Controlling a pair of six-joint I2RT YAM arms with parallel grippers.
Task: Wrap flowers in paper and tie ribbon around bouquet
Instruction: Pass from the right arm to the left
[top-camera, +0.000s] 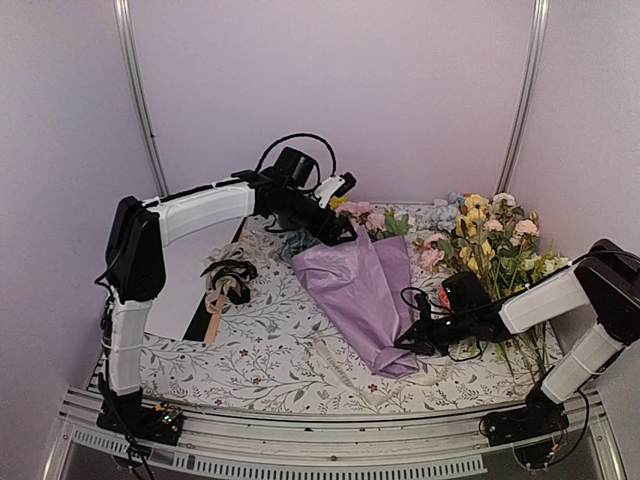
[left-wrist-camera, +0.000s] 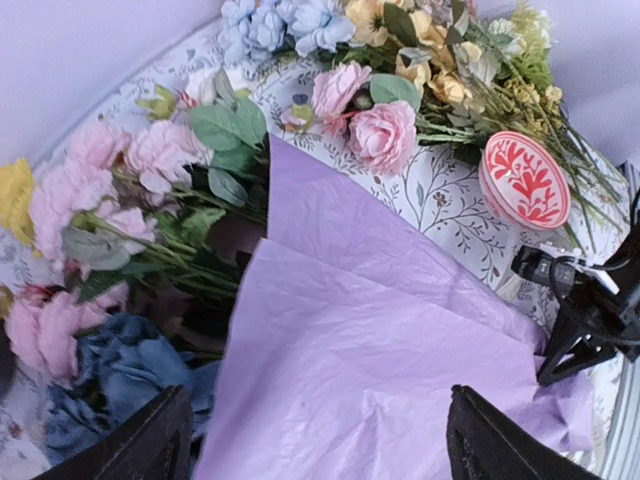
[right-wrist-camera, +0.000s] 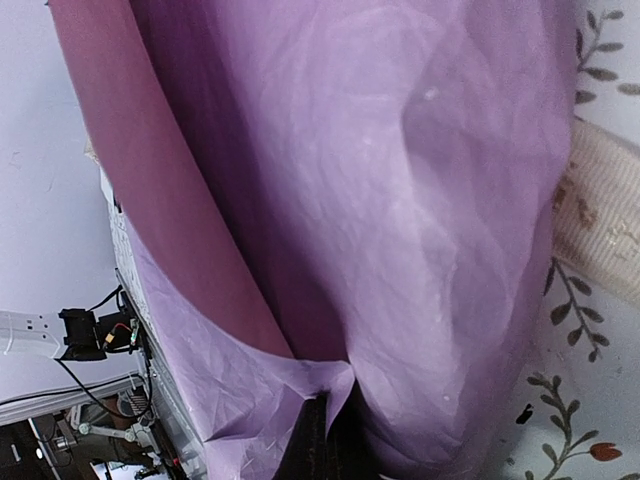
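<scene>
The paper (top-camera: 365, 290) lies on the table (top-camera: 270, 360), flowers (top-camera: 365, 217) behind it (loose stems (top-camera: 490, 245) rightward).

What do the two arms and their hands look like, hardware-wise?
Both arms: white shells over the links, black joints and bases. Left arm carries a black cable loop above its wrist; right arm has thin black cable by its wrist. Left hand and right hand: dark, tapered fingers. No markings visible.
</scene>
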